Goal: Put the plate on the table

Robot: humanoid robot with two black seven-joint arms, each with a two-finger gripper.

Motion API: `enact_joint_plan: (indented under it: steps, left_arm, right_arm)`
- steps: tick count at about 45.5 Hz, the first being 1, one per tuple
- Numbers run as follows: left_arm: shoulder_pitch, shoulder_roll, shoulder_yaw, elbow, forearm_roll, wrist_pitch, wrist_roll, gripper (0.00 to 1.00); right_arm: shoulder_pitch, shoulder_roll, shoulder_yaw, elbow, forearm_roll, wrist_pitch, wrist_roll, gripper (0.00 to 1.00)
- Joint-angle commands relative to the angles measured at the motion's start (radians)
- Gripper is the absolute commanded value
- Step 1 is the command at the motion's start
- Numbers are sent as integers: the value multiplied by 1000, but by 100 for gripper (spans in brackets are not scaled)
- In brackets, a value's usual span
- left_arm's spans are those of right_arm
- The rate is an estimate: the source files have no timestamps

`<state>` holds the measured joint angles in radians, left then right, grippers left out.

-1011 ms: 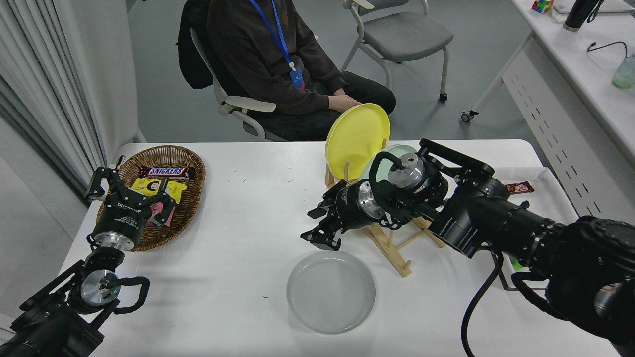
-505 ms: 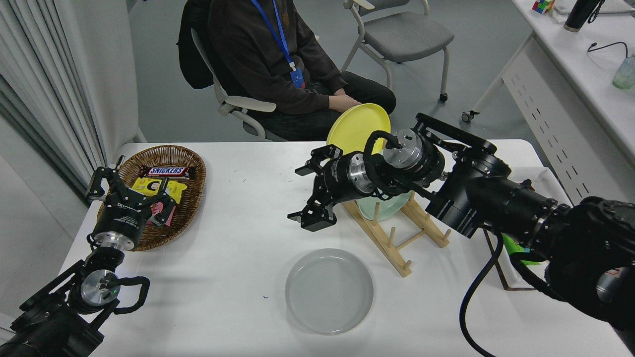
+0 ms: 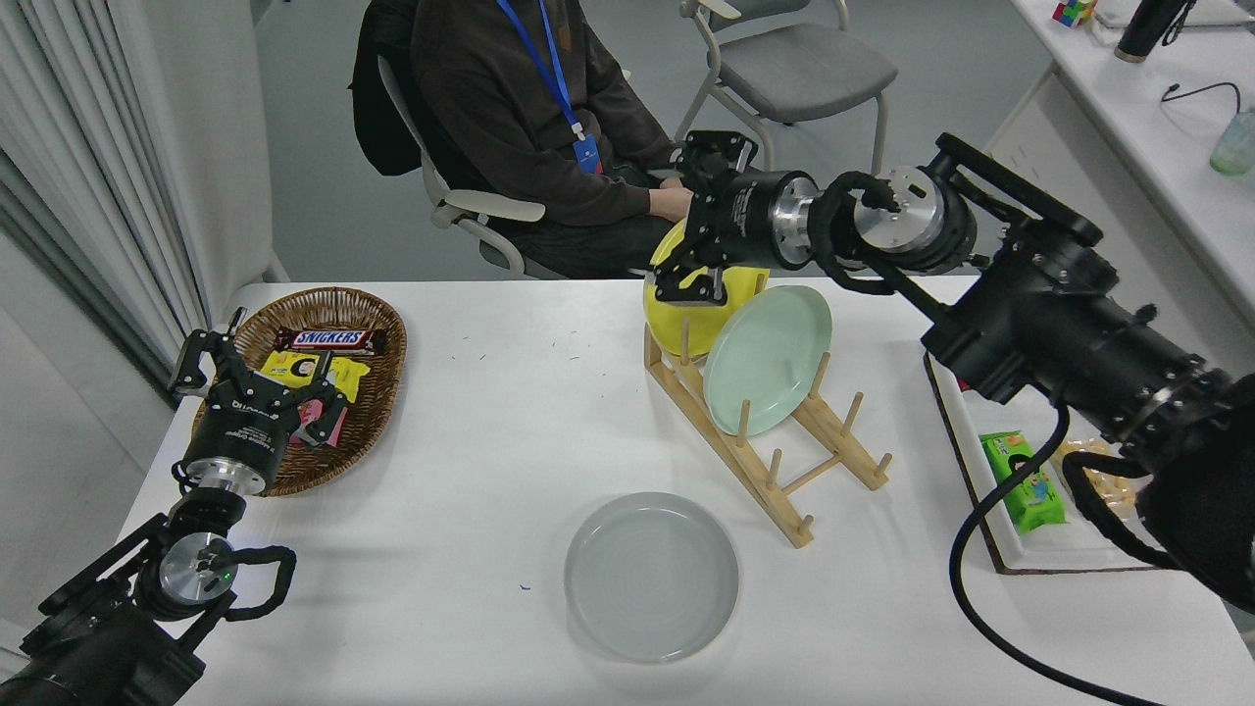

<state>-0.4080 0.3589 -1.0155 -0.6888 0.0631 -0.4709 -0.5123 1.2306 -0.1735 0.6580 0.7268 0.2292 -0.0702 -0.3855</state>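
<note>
The pale grey plate [image 3: 651, 575] lies flat on the white table [image 3: 490, 431], near the front edge and left of the wooden rack. My right gripper [image 3: 698, 218] is open and empty, raised high above the far end of the rack, in front of the yellow plate, far from the grey plate. My left gripper [image 3: 257, 378] is parked at the lower left over the wicker basket, with its fingers spread open.
A wooden plate rack [image 3: 775, 451] holds a yellow plate [image 3: 686, 319] and a mint green plate [image 3: 767, 358] upright. A wicker basket [image 3: 368, 397] with snacks is at the left. A white tray [image 3: 990, 490] with snacks is at the right. A person [image 3: 549, 118] sits at the far side.
My right gripper has risen from just above the grey plate and swung back and right, up over the rack. The grey plate stays flat on the table. The left arm has not moved.
</note>
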Motion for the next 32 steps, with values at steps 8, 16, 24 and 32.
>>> enact_joint_plan:
  steps: [8,16,24,32]
  left_arm:
    - [0,0,0,0,0,0,0,98]
    - [0,0,0,0,0,0,0,98]
    - [0,0,0,0,0,0,0,98]
    - [0,0,0,0,0,0,0,98]
  right_arm:
    - [1,-129,45,-63,-134,62,312,99]
    - [-6,-198,43,-130,-134,185,424,99]
    - [-20,-219,38,-219,-136,374,425,99]
    - [-120,-282,40,-250,-134,496,442,99]
